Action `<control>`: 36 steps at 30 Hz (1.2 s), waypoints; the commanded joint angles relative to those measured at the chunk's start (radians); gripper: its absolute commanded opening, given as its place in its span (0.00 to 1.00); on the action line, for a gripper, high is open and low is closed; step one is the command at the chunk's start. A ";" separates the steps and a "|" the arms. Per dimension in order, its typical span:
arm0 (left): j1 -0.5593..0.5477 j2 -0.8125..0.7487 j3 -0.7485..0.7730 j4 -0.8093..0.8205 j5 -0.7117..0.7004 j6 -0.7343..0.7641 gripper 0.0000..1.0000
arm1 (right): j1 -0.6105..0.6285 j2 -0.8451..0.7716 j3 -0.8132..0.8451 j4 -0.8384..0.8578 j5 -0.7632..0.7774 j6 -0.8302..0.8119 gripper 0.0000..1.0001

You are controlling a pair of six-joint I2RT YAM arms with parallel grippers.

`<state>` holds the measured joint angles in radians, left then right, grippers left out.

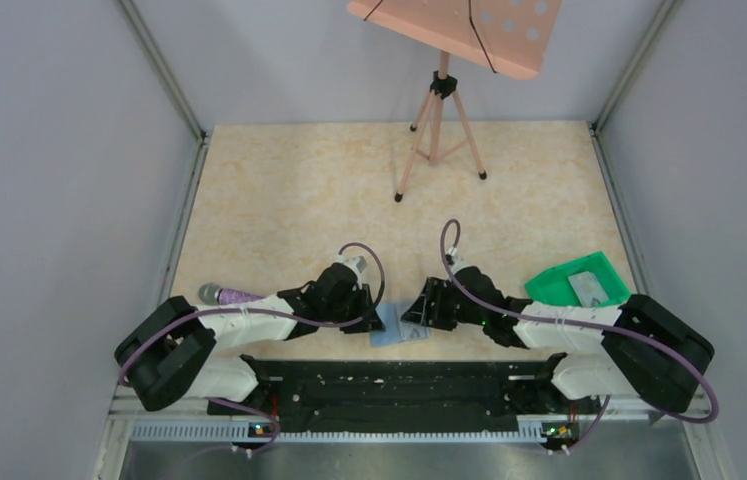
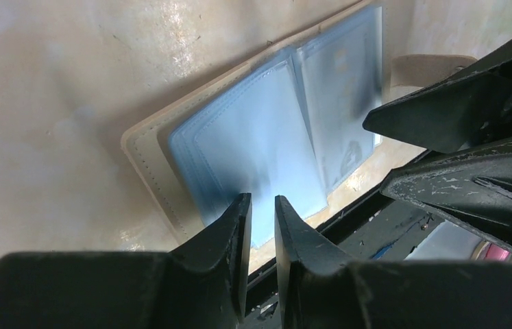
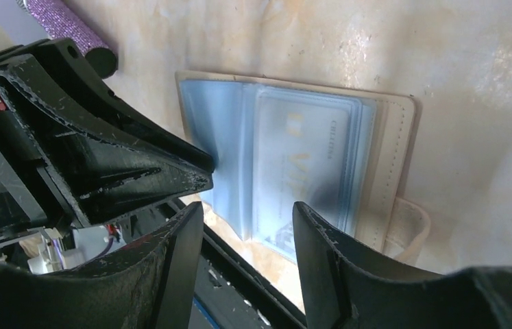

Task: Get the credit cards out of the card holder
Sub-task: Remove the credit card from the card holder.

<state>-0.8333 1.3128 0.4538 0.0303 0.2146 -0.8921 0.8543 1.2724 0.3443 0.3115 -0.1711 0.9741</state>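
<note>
The card holder [image 1: 399,334] lies open near the table's front edge, blue panels up, between both grippers. In the left wrist view its left panel [image 2: 253,147] lies just past my left gripper [image 2: 262,205], whose fingers are almost together with nothing between them. In the right wrist view a pale credit card [image 3: 308,154] sits inside the right panel's clear sleeve. My right gripper [image 3: 247,212] is open and empty over that panel's near edge. Another grey card [image 1: 589,289] lies in the green tray [image 1: 552,285].
A purple microphone [image 1: 230,296] lies behind the left arm. A pink music stand on a tripod [image 1: 438,130] stands at the back. The black base rail [image 1: 389,385] runs just in front of the wallet's near edge. Grey walls close both sides.
</note>
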 commanded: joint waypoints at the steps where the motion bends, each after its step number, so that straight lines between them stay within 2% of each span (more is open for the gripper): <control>1: -0.004 -0.029 0.006 -0.025 -0.029 0.009 0.25 | -0.006 -0.047 0.004 0.019 0.010 0.006 0.51; 8: -0.004 -0.112 0.081 -0.144 -0.061 0.028 0.27 | -0.005 -0.094 0.023 -0.088 0.083 -0.043 0.52; 15: -0.004 -0.088 0.125 -0.115 -0.015 0.031 0.28 | -0.006 -0.091 -0.003 -0.106 0.106 -0.052 0.52; 28: -0.004 0.028 0.051 -0.048 -0.041 0.030 0.27 | -0.006 -0.055 0.025 -0.140 0.099 -0.078 0.51; 36: -0.004 0.026 0.023 -0.047 -0.055 0.031 0.27 | -0.006 -0.004 0.052 -0.124 0.085 -0.086 0.51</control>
<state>-0.8333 1.3396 0.5030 -0.0280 0.1909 -0.8703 0.8543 1.2411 0.3653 0.1768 -0.0875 0.9092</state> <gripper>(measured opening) 0.274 0.515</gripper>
